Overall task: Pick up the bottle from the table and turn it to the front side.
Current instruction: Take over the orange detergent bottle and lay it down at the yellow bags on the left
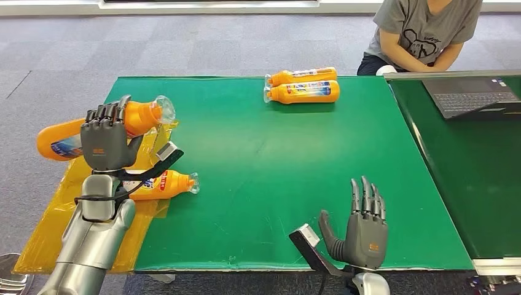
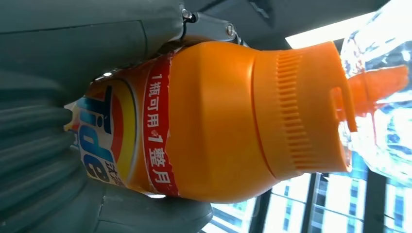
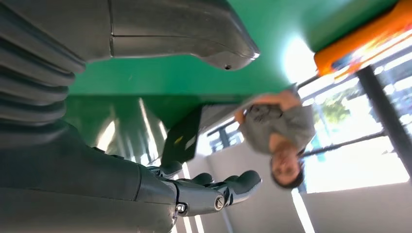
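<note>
Head view has the left robot hand [image 1: 109, 142] gripping the bottle [image 1: 92, 128], lifted sideways off the table [image 1: 276, 172] at about nine o'clock. Pick-up looks done; turning its front round seems left. The right robot hand [image 1: 362, 230] hangs open, empty.

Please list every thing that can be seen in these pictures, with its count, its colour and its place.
Held bottle: one, orange with clear cap, lifted over the table's left edge.
Bottle on the yellow sheet: one, orange, lying flat.
Far bottles: two, orange, lying side by side near the far edge.
Yellow sheet: one, on the table's left end.
Table: one, green.
Laptop: one, dark, on the right side table.
Person: one, grey shirt, seated beyond the table.
Left hand: grey, grips the held bottle.
Right hand: grey, fingers apart, near edge.
</note>
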Robot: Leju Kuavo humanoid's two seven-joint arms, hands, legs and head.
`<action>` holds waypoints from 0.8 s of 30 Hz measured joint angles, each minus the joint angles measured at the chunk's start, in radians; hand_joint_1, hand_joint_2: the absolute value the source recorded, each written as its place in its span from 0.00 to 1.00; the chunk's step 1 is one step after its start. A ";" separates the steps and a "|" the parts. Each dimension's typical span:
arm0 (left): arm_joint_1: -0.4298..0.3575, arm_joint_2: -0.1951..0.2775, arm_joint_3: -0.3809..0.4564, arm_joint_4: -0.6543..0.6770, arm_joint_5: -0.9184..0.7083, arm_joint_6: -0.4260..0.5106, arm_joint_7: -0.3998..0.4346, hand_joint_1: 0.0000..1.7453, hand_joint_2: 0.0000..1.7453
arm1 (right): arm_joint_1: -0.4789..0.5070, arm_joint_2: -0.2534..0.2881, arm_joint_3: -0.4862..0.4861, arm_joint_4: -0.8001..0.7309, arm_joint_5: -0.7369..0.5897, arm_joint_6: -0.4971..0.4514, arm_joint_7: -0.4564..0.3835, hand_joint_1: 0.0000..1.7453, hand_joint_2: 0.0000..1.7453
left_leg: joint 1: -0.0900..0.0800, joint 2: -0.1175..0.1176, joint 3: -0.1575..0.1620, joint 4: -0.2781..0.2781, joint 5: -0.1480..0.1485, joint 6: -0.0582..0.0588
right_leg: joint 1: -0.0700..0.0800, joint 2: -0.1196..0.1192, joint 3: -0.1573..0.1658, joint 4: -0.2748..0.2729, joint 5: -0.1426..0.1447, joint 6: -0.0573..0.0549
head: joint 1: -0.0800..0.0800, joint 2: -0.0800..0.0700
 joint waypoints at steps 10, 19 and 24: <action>0.121 0.014 0.138 -0.156 -0.002 -0.002 0.001 1.00 1.00 | 0.074 -0.018 -0.047 -0.183 0.039 -0.017 0.063 0.00 1.00 | -0.001 0.001 0.001 0.000 0.000 0.000 | -0.001 0.000 0.000 0.000 0.001 0.001 | 0.000 0.000; 0.150 0.024 0.161 -0.176 0.015 -0.080 -0.058 1.00 1.00 | 0.075 -0.024 -0.069 -0.191 0.034 -0.020 0.059 0.00 1.00 | 0.000 0.001 0.001 0.000 0.000 0.000 | 0.000 0.000 0.001 0.000 0.001 0.000 | 0.000 0.000; 0.183 0.028 0.160 -0.178 0.021 -0.125 -0.088 1.00 1.00 | 0.077 -0.027 -0.079 -0.191 0.034 -0.023 0.058 0.00 1.00 | -0.001 0.001 0.001 0.000 0.000 0.000 | -0.001 0.001 0.001 0.000 0.001 0.000 | 0.000 0.000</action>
